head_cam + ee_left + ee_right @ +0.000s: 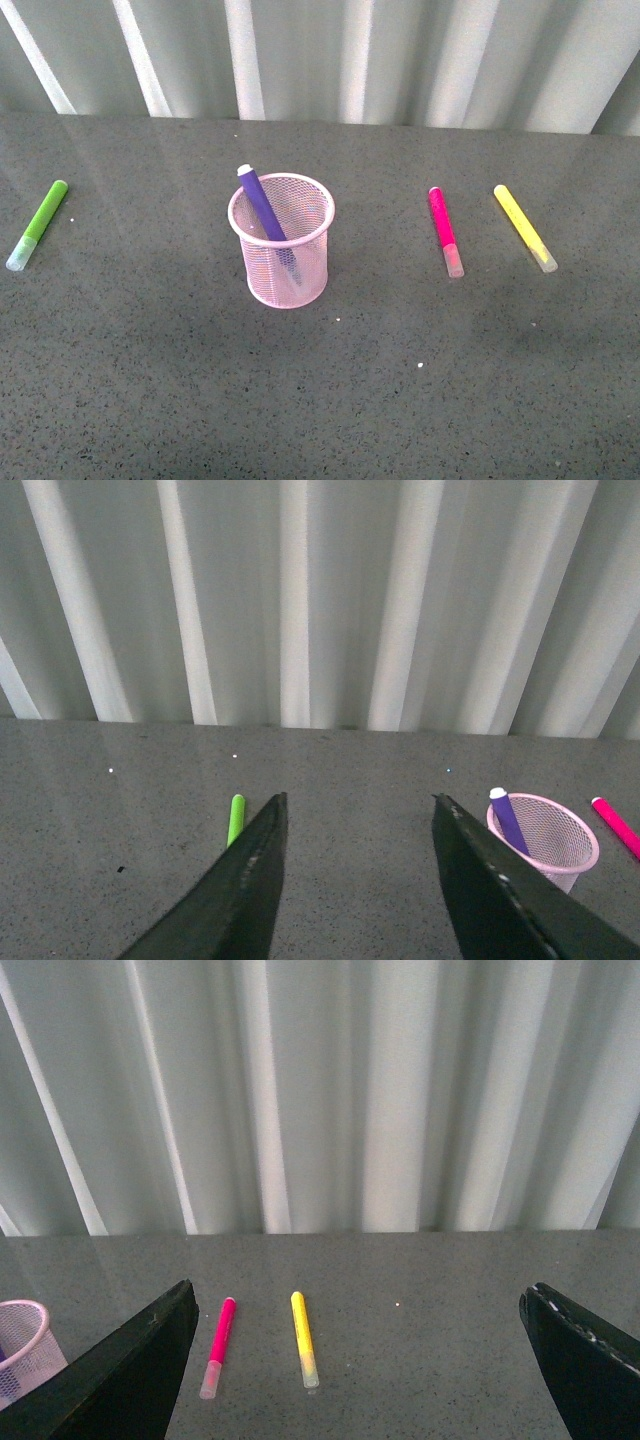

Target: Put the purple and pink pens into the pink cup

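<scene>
Half done: purple pen (265,205) stood tilted in the cup (300,282), one end poking above the rim. Pink pen (444,230) lay flat on the table (150,400), well to the cup's right, near the yellow marker (524,227) but not touching it. Green marker (40,222) was far left and irrelevant.

Next step looked like the pink pick. The right arm sat on that side. It would need to descend, set its jaws across the barrel, pinch, lift, then tip the pen upright over the cup.

Neither arm showed in the front view. Left gripper (360,797) hung above the table, jaws spread, empty. Right gripper (360,1287) was the same, jaws spread wider, with the pink pen ahead of it.
</scene>
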Action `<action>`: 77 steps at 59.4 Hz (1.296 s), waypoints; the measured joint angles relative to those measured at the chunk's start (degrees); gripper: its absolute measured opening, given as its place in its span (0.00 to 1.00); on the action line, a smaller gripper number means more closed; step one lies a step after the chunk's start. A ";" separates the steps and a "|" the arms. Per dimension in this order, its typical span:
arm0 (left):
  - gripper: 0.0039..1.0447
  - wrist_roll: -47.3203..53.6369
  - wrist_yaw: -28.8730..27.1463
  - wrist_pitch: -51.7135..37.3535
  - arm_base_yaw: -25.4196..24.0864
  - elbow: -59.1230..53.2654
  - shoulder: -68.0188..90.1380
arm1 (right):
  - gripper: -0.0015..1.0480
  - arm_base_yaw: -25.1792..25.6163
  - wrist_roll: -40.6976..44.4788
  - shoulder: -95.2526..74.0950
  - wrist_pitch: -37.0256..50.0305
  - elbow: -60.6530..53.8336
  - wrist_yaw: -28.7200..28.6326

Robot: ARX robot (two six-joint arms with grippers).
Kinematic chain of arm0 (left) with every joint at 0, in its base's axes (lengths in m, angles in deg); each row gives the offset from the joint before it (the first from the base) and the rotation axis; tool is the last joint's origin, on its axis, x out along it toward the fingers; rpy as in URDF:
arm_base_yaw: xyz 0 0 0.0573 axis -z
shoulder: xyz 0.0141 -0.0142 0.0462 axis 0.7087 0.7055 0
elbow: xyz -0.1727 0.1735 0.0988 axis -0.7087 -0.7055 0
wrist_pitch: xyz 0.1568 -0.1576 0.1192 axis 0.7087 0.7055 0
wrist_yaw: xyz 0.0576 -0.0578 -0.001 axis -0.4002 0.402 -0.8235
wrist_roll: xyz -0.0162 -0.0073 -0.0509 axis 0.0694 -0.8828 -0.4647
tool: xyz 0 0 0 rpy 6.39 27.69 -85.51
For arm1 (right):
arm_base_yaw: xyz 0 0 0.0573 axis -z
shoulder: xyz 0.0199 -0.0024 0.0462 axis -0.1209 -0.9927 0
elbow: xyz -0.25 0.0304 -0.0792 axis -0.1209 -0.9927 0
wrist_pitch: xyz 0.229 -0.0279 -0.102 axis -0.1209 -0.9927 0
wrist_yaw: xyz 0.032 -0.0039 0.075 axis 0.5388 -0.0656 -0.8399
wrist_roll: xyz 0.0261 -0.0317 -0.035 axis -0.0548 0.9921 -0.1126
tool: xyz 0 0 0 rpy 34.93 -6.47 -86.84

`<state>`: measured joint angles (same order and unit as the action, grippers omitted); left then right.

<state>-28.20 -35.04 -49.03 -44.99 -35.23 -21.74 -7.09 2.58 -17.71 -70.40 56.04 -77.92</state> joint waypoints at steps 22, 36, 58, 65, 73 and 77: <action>0.93 0.02 0.02 0.00 0.00 0.00 -0.02 | 0.93 1.70 -6.19 -17.55 -17.66 9.35 0.98; 0.94 0.02 0.00 0.00 0.00 0.02 -0.04 | 0.93 1.07 -2.60 -53.35 -1.07 20.83 -6.16; 0.94 0.02 0.02 0.00 0.00 0.02 -0.02 | 0.93 -8.31 2.82 -90.18 3.23 43.10 -1.16; 0.94 0.04 0.02 0.00 0.00 0.00 -0.02 | 0.93 -10.29 1.09 -98.12 3.34 49.05 -0.96; 0.94 0.02 0.00 0.00 0.00 0.02 -0.02 | 0.93 -12.57 -0.85 -106.25 2.95 54.93 -0.92; 0.94 0.02 0.02 0.00 0.00 0.02 -0.02 | 0.93 -13.33 -1.38 -109.04 2.75 57.05 -0.26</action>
<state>-28.18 -35.02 -49.03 -44.99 -35.21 -21.76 -20.42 1.20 -126.76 -67.65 113.08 -78.19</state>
